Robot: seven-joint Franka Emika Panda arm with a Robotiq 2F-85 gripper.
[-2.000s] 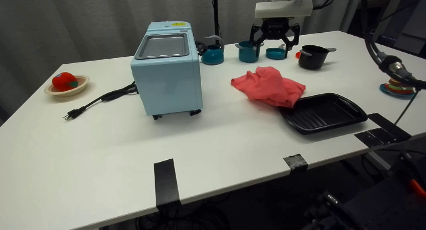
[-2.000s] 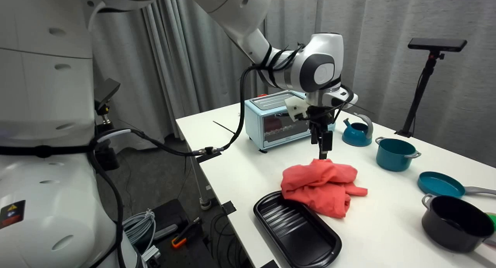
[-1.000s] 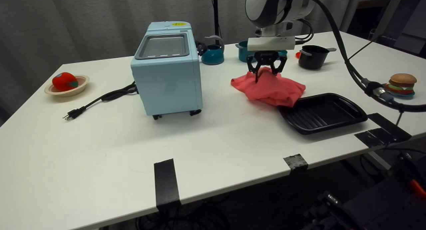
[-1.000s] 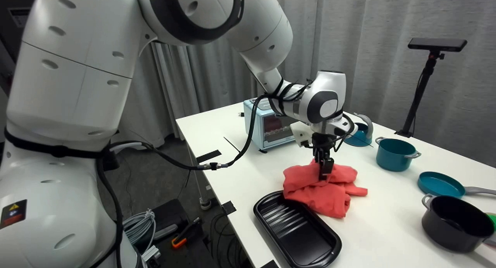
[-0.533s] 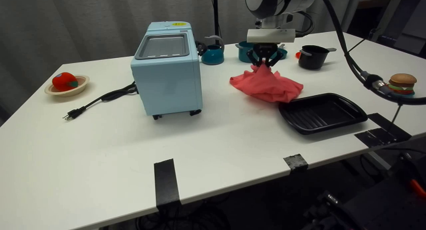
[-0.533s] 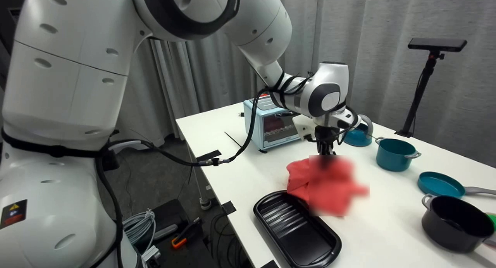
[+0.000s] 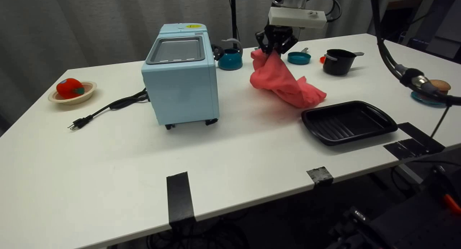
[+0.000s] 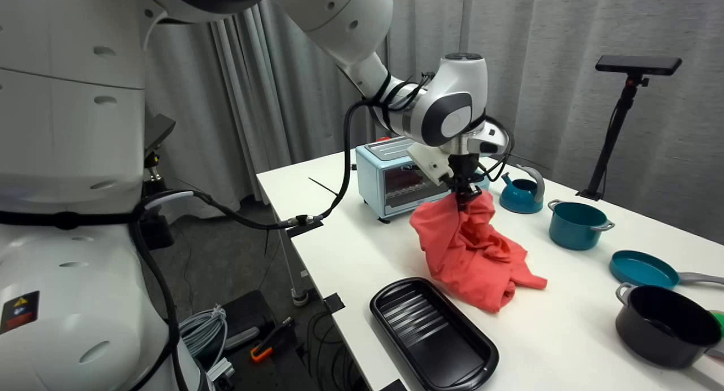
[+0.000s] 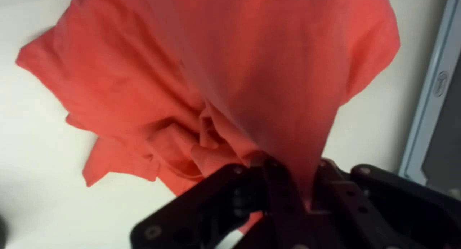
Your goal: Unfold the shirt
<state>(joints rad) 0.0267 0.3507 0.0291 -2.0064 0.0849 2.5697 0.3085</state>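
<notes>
Partly off the white counter (image 7: 119,169), a red shirt (image 7: 279,78) hangs from the claw (image 7: 276,48) of a white robot arm (image 8: 452,105), its tips pinching a gathered fold of the fabric. The wrist view shows the cloth narrowing to that grip, with crumpled layers spread out below. The shirt's lower part rests in creases on the counter, just beside a black ridged baking pan (image 7: 351,124); whether the two touch is unclear. To the left of the shirt in an exterior view stands a pale-blue toaster oven (image 7: 180,92), its black power cord (image 7: 122,103) lying on the surface near a shallow beige bowl (image 7: 77,99) that holds a red rounded object (image 7: 69,87). Set along the counter in an exterior view are a teal kettle (image 8: 517,200), a teal two-handled pot (image 8: 572,230), a teal frying pan (image 8: 639,268) and a black pot (image 8: 667,331). A toy hamburger (image 7: 441,85) on a teal plate (image 7: 421,98) sits at far right in an exterior view, partly hidden by a cable (image 7: 410,76). Gray curtains (image 8: 531,51) form the backdrop, with a black camera (image 8: 638,65) mounted on a stand (image 8: 612,128) before them.
</notes>
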